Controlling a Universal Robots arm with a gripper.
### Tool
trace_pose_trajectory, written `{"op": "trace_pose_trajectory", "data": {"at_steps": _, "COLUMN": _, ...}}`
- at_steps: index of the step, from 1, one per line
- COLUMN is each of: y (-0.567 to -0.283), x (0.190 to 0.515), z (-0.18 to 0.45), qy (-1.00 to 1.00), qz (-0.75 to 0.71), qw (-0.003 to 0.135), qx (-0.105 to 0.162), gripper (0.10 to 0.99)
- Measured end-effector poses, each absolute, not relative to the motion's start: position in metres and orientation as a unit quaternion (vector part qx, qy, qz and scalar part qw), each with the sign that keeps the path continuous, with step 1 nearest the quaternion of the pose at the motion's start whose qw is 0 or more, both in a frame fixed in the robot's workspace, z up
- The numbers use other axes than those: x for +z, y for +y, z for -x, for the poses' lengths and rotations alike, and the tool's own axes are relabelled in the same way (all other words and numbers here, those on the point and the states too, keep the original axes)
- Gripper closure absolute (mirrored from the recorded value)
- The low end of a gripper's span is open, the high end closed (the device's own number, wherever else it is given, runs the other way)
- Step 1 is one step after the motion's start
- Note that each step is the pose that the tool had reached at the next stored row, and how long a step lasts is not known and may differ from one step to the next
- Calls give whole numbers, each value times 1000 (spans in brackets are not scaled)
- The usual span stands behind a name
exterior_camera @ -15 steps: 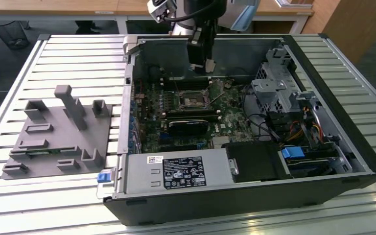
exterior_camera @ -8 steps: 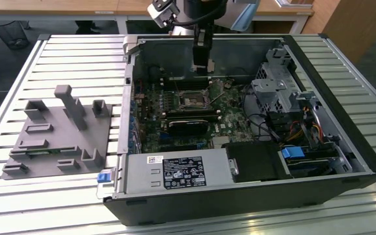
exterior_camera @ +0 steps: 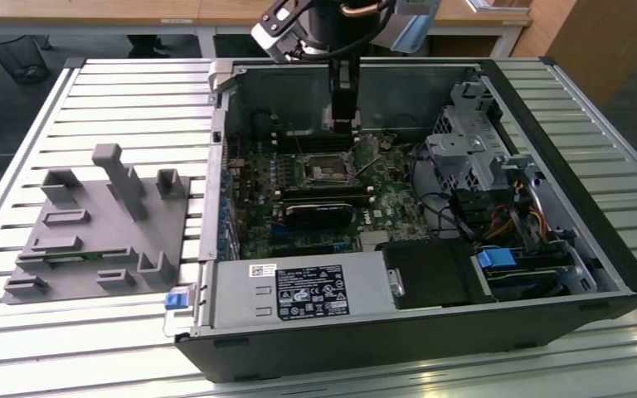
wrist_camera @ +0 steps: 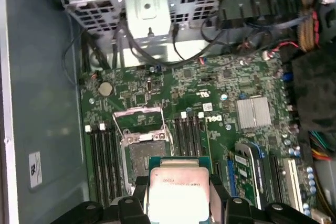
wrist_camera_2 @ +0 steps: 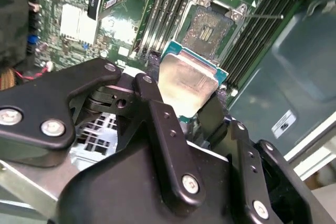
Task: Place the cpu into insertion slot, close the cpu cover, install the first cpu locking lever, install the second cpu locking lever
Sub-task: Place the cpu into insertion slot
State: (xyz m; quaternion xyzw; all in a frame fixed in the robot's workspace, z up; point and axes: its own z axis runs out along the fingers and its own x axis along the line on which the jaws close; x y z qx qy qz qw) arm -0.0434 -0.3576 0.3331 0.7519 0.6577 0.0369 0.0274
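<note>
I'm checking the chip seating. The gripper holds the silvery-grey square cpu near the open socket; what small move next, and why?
Probably centre the silvery-grey square cpu over the black-rimmed square insertion slot: in both wrist views the gripper holds it offset from the uncovered slot, not touching.

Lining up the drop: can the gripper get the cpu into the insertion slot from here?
Probably yes. The gripper holds the cpu near the insertion slot, the cpu cover looks swung back off it, and nothing lies between them.
</note>
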Motion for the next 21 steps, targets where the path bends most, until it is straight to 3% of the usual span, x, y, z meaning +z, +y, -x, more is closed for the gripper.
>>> {"op": "trace_pose_trajectory", "data": {"at_steps": 21, "y": -354, "x": 306, "z": 43, "qy": 731, "qz": -681, "qw": 24, "qx": 39, "gripper": 545}}
